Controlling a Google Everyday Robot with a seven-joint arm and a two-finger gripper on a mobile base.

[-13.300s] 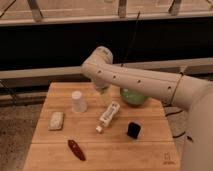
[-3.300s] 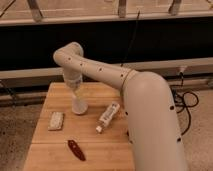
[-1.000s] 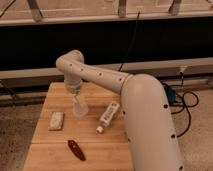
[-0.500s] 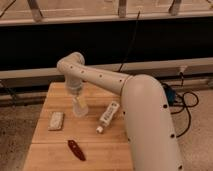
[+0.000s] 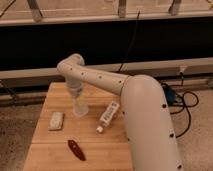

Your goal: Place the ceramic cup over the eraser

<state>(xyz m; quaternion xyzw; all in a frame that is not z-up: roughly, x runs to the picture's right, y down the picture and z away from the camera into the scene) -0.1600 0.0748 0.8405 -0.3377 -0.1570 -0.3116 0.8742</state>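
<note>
The eraser is not visible; the white arm covers the right side of the tabletop [image 5: 45, 145], so carrying the cup [image 5: 80, 108] there blind could knock the bottle [image 5: 108, 116]. The cup sits directly under the tool [image 5: 77, 98], at its tip. Whether the tool pinches it, I cannot tell.

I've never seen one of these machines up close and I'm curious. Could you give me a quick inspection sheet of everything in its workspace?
Surface: light wooden slatted table.
Job's things: small plain white ceramic cup, upright on the table; eraser not identifiable, possibly hidden behind the arm.
Clutter: white labelled bottle lying on its side; pale rectangular sponge-like block; dark red elongated object.
Gripper: gripper directly above the cup, at its rim.
Cables: black cables on the floor at the right.
Surroundings: dark wall panel behind the table.
</note>
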